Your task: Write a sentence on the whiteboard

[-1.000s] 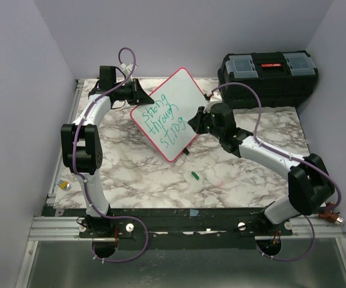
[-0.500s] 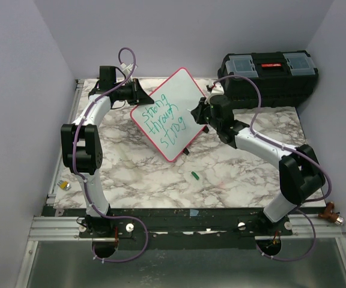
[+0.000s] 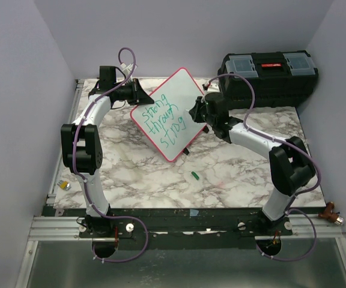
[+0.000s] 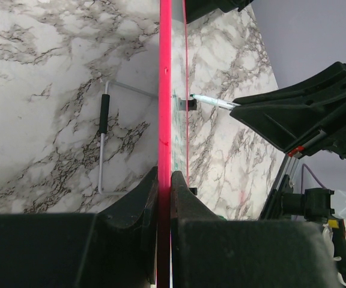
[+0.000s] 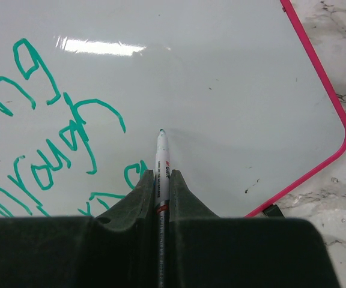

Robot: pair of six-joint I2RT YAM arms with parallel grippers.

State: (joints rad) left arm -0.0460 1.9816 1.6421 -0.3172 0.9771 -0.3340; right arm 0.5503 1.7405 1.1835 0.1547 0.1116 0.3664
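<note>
The whiteboard (image 3: 176,99), white with a pink-red frame, stands tilted on one corner above the marble table. My left gripper (image 3: 138,95) is shut on its frame at the upper left; in the left wrist view the frame (image 4: 164,90) runs edge-on between the gripper (image 4: 164,180). The sentence (image 3: 164,123) is green handwriting in three lines, also seen as the sentence (image 5: 41,138) on the left of the board. My right gripper (image 3: 196,114) is shut on a white marker (image 5: 161,156). The marker tip is at the bare white board (image 5: 233,78), right of the writing.
A black toolbox (image 3: 268,75) stands at the back right. A green marker cap (image 3: 194,176) lies on the table in front of the board. A small yellow and silver item (image 3: 65,185) sits at the left edge. A wire stand (image 4: 104,129) lies behind the board.
My right gripper has moved with the marker up and away along the board's right side, and its arm has folded closer in. The left gripper and the board are unchanged.
</note>
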